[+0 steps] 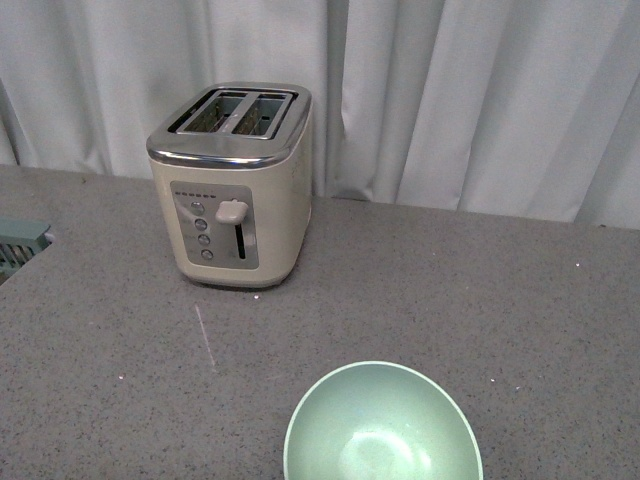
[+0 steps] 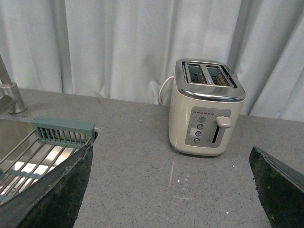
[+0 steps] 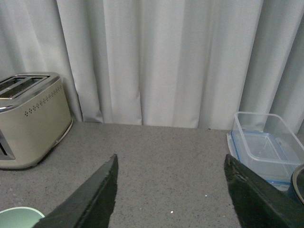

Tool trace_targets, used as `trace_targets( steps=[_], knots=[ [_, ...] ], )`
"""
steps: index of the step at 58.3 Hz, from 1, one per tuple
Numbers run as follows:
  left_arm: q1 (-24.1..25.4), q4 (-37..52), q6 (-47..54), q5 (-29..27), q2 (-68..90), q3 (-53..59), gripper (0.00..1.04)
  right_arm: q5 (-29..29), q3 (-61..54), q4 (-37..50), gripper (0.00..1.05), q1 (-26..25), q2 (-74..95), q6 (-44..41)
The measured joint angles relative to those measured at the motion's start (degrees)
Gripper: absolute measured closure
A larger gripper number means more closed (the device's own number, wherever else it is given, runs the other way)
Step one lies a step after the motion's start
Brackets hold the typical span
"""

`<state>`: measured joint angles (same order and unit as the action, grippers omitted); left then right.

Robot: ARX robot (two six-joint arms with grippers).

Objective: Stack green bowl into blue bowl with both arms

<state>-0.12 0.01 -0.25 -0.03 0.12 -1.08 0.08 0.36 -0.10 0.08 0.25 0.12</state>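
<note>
One green bowl (image 1: 382, 425) shows in the front view, upright on the grey surface (image 1: 480, 290) close to the robot and in front of the toaster (image 1: 232, 180); no blue bowl or arm is seen here. In the left wrist view the left claw (image 2: 171, 190) is wide open and empty above the surface beside a sink (image 2: 28, 152). In the right wrist view the right claw (image 3: 171, 194) is also spread and empty, with the bowl's rim at the corner; the bowl looks light, stiff and smooth, so I would pinch its thin rim.
</note>
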Motion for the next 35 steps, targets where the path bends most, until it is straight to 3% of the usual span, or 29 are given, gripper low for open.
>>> trace_targets(
  steps=[6, 35],
  knots=[
    [0.0, 0.0, 0.0, 0.0, 0.0, 0.0, 0.06, 0.0, 0.0, -0.02, 0.07, 0.0, 0.0, 0.07],
    [0.0, 0.0, 0.02, 0.0, 0.0, 0.0, 0.06, 0.0, 0.0, 0.0, 0.09, 0.0, 0.0, 0.02]
  ],
)
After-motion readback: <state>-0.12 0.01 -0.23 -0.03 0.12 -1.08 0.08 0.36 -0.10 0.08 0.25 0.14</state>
